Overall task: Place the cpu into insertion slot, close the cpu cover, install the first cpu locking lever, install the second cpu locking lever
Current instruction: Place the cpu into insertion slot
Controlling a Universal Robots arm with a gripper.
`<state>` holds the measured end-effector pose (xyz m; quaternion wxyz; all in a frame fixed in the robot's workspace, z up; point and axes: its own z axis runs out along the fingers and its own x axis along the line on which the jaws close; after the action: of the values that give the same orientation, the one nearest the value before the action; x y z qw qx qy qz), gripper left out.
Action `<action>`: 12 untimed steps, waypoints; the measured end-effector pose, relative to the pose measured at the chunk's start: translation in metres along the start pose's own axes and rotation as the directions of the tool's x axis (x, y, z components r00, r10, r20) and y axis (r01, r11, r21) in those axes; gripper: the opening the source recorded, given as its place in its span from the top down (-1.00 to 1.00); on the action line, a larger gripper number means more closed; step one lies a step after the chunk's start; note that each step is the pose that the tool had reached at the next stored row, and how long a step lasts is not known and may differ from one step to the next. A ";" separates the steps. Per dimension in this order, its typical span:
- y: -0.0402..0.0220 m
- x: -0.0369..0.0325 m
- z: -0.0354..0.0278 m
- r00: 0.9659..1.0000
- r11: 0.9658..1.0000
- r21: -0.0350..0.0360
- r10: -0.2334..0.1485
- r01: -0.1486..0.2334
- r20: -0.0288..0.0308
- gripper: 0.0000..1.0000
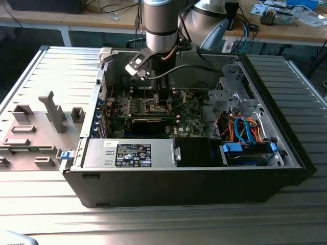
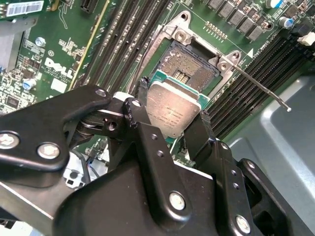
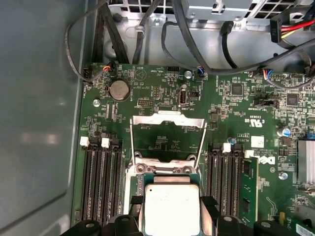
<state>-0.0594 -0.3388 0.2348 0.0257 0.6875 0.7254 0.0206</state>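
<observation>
The tool (image 2: pixel 173 109) grips the cpu (image 3: pixel 171 210) by its edges, just above the slot (image 2: pixel 191 65) and seemingly not seated. The cover (image 3: pixel 167 130) stands raised at the slot's edge.

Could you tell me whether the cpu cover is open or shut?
Open: the cpu cover is flipped back, leaving the insertion slot uncovered.

Exterior view: raised, mid range, looking down into the open case (image 1: pixel 194 178) over its long side wall. Both wrist views: close over the motherboard (image 3: pixel 162 88), facing down past the end effector (image 2: pixel 172 105); they share the cpu (image 3: pixel 170 211) and insertion slot (image 2: pixel 189 64).
</observation>
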 end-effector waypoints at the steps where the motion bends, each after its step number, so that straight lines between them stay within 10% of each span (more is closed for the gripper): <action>1: -0.0007 0.0004 0.0008 1.000 1.000 0.000 0.003 -0.003 0.000 -0.08; 12: -0.0074 0.0021 0.0129 1.000 1.000 0.000 0.012 -0.012 0.001 -0.08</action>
<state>-0.0660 -0.3371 0.2215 0.0258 0.6918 0.7214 0.0204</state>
